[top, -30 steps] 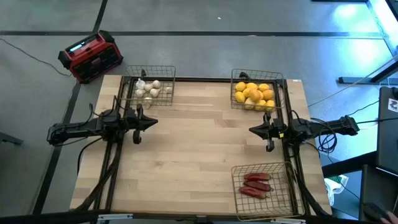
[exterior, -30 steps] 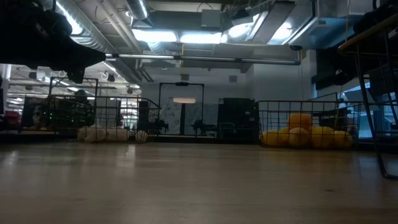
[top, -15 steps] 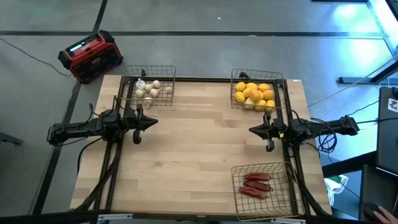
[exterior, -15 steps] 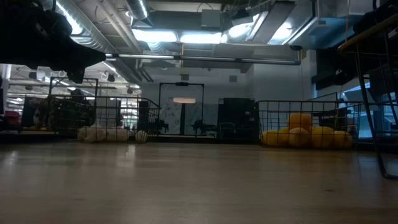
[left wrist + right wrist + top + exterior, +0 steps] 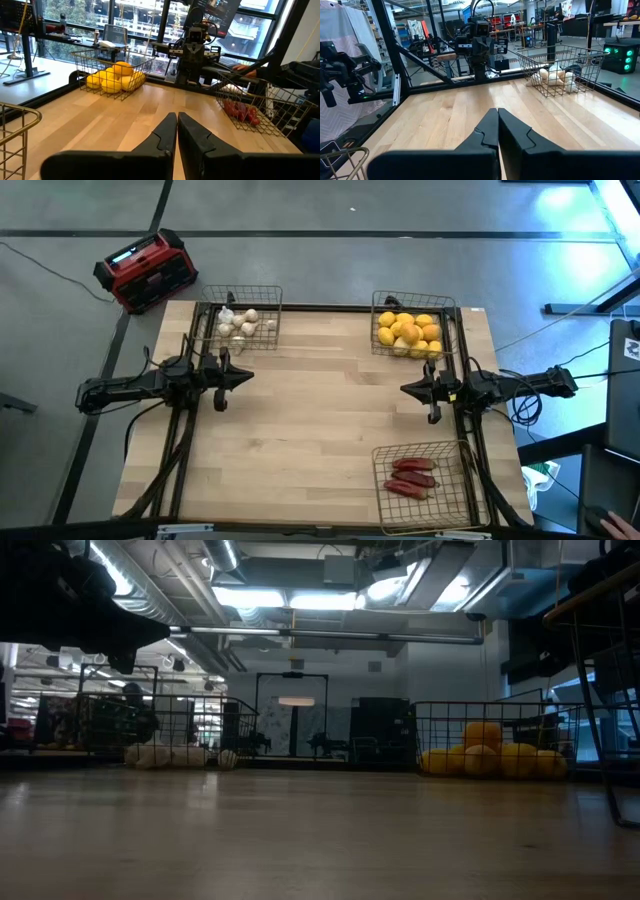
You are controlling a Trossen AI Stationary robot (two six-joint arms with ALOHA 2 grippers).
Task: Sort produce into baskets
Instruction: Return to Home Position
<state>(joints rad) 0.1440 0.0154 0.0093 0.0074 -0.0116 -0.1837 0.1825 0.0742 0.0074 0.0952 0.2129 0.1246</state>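
place: robotics lab | evidence: exposed ceiling ducts (image 5: 222, 558), metal framing (image 5: 390, 45), big windows (image 5: 75, 12), concrete floor (image 5: 350, 260)

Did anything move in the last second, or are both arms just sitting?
Nothing visibly changed. The left pincer and right pincer stay shut and empty at the sides of the wooden table; the whitish knobbly bulbs, round yellow-orange fruits and dark red peppers lie in their grey wire baskets as before.

Three wire baskets (image 5: 272, 300), three red peppers (image 5: 413, 477), two arms (image 5: 130, 388), one red box (image 5: 147, 270).
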